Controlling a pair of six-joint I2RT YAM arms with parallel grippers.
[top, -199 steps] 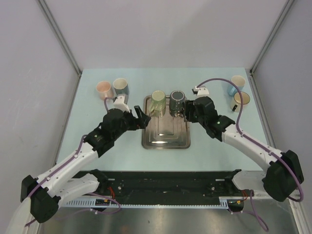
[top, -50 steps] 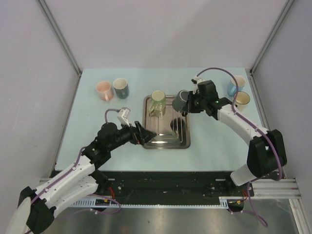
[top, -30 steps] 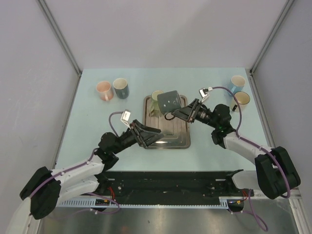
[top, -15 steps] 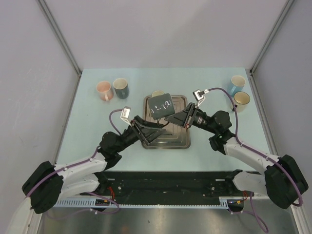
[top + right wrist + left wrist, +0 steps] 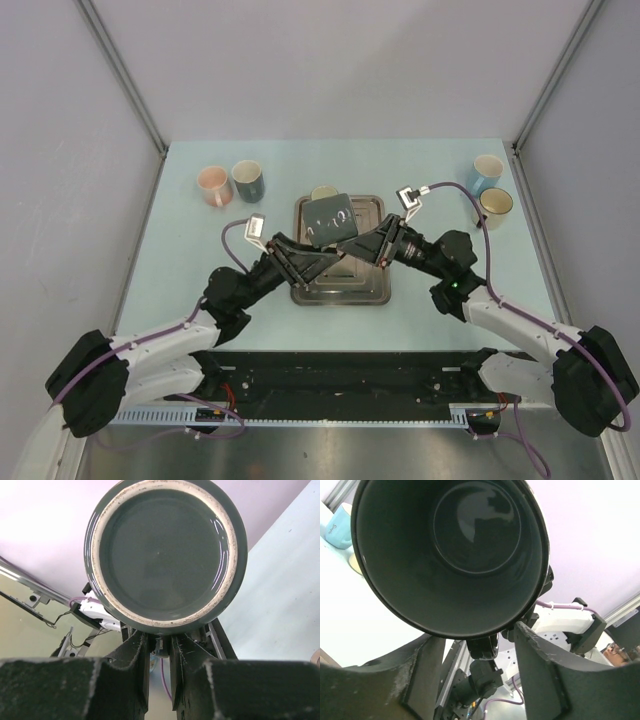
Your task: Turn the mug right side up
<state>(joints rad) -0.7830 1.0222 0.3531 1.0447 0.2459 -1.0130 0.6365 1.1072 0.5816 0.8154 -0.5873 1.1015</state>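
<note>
The dark grey mug [image 5: 328, 218] hangs in the air over the tray, lying on its side. Its open mouth fills the left wrist view [image 5: 450, 550] and its base fills the right wrist view [image 5: 165, 550]. My right gripper [image 5: 352, 244] reaches in from the right and is shut on the mug's handle, low under the base [image 5: 157, 639]. My left gripper [image 5: 332, 252] comes up from the left. Its fingers [image 5: 535, 670] stand apart on either side of the mug's lower edge, with the right gripper's fingers between them. Their tips end at the rim, so contact is unclear.
Under the mug lies the metal tray [image 5: 340, 290], and a green mug [image 5: 322, 191] peeks out behind it. A pink mug [image 5: 213, 184] and a teal mug [image 5: 247, 180] stand at the back left. A blue mug [image 5: 487, 172] and a cream mug [image 5: 494, 206] stand at the back right.
The right arm carried the mug left and higher over the tray. The left gripper rose up to the mug, and its fingers have narrowed in the last half second.
</note>
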